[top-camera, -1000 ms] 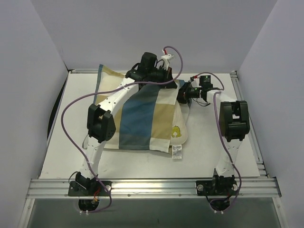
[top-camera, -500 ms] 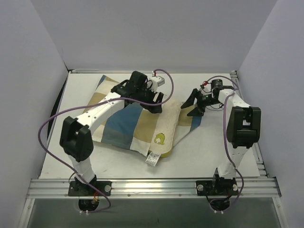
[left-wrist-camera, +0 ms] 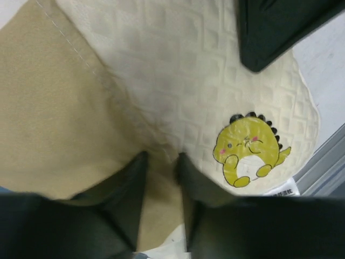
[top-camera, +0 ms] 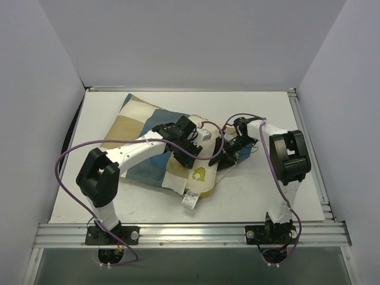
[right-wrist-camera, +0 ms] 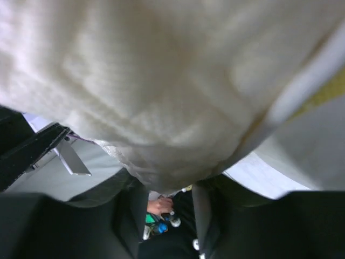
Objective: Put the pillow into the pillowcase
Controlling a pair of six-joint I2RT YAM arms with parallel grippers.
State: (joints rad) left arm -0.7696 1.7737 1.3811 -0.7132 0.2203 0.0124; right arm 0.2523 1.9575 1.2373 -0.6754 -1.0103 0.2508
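Right claw [right-wrist-camera: 167, 186] now closing on bumpy pillow [right-wrist-camera: 161, 81].

Can't see most of the pillow [top-camera: 205, 178]: buried in the pillowcase [top-camera: 133, 124], emblem end only. Can't see the pillowcase mouth from above either, with left arm [top-camera: 139, 149] and cable [top-camera: 178, 153] across it. Right end effector [top-camera: 222, 161]: tips lost under the pillow edge in top view; wrist view just blurred cream fabric close up, can't confirm a pinch. Left wrist view: dark part [left-wrist-camera: 275, 27] cropped at top edge, unidentifiable; label [left-wrist-camera: 283, 188] clipped at bottom, print too small to read.
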